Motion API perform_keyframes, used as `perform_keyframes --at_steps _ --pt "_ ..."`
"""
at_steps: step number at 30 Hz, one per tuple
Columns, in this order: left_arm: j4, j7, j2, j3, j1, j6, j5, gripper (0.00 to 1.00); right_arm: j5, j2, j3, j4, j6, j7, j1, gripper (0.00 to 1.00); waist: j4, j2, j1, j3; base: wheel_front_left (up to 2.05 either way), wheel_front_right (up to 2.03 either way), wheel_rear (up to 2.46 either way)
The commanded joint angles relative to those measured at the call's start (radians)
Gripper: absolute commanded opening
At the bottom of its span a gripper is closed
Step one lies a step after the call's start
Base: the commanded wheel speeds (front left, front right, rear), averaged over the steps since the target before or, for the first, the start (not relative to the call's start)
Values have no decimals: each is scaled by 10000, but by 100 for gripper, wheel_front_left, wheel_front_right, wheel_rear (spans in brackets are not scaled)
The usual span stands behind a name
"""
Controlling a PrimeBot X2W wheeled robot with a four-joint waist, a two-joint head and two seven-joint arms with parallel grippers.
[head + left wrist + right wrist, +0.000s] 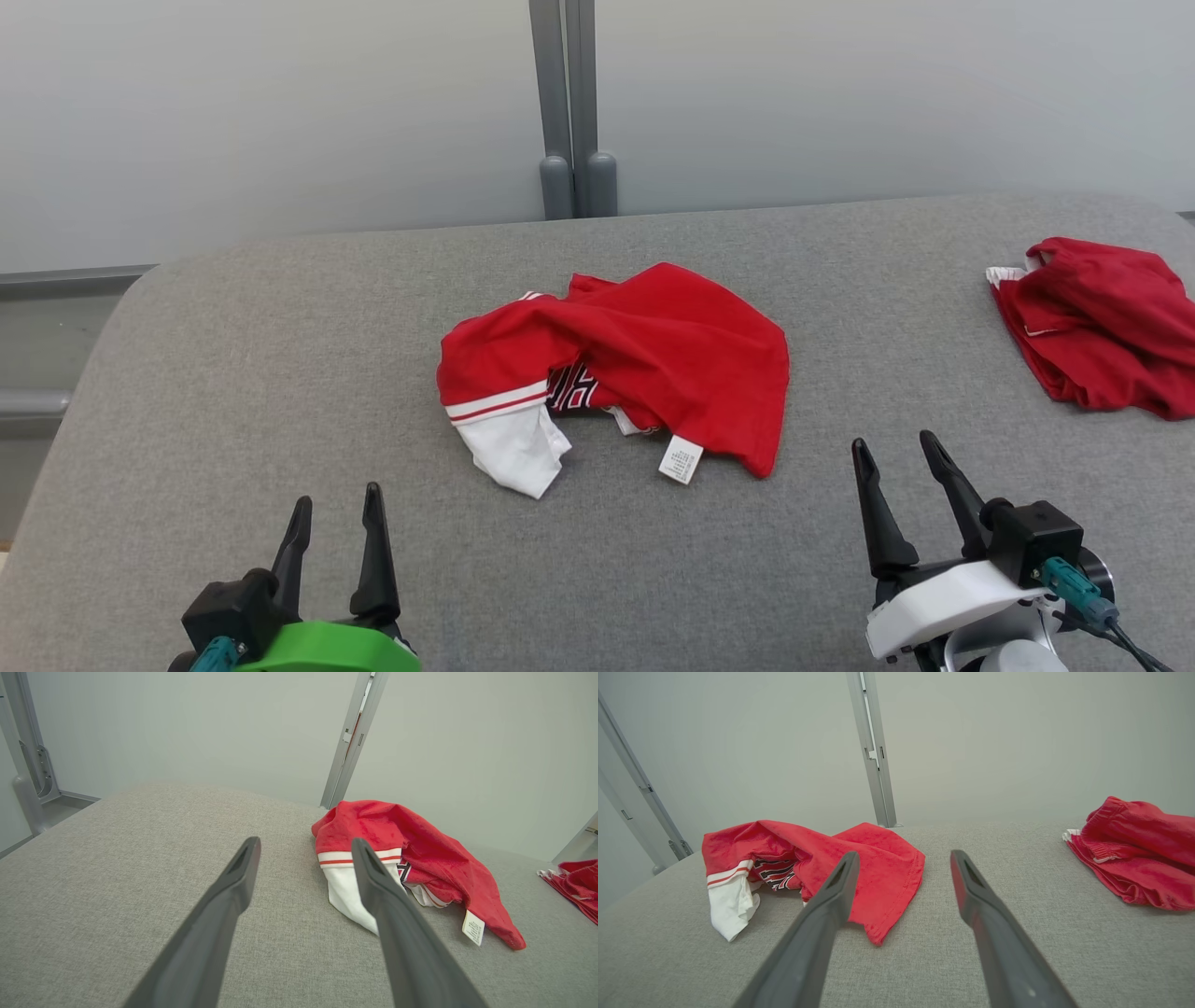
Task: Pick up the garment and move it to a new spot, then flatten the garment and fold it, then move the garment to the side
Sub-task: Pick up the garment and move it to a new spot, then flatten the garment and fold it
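The crumpled red-and-white shirt lies in the middle of the grey padded table, with the left gripper and right gripper flanking it at the near edge, fingers apart and empty, seemingly poised for the pickup.

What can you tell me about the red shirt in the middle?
The crumpled red cloth shirt lies bunched in the middle of the grey fabric-covered surface. A white sleeve end with a red stripe sticks out at its near left, a small white tag lies at its near edge, and black-and-white lettering peeks from a fold. Only the surface touches it.
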Motion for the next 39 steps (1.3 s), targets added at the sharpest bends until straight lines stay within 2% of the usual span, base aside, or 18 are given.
perform_keyframes --at_steps 1,9,18,28,34,39 --pt "0 -4 -3 64 160 -27 154 100 60 -22 12 26 -7 -31 -14 100 6 0 0 6 0 0 0" --pt "114 -2 -74 112 167 -117 152 100 90 -22 -12 39 -7 -31 -103 100 -5 0 0 72 0 0 0" --pt "887 211 -197 -447 -684 -472 255 100 -38 -22 24 -37 -7 -31 -339 100 -356 0 0 458 0 0 0" --pt "2933 395 -527 -807 -2391 -790 -114 100 -213 -22 62 -126 -7 -31 -818 100 -1276 0 0 1405 0 0 0" --pt "4377 249 -578 -553 -3378 -749 -442 100 -251 -19 2 -245 -7 -31 -1084 100 -1724 0 0 1983 0 0 0" --pt "5511 161 -544 -213 -4019 -510 -644 100 -187 -19 -13 -303 -7 -31 -1223 100 -1913 0 0 2287 0 0 0"
